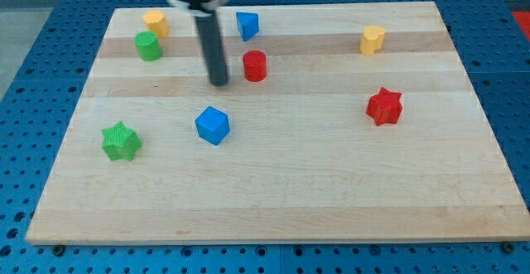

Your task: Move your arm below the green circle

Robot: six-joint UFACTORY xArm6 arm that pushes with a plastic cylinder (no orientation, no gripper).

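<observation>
We see the green plastic cylinder block near top-left of pale wooden tabletop. Our tip sits to its right, slightly lower, well apart. No pincer fitted; nothing held. Red cylinder just right of tip.

Wooden bench, tool tip just left of red cylinder, green circle toward view's left, yellow block above it, blue cube below tip, green star lower left
</observation>
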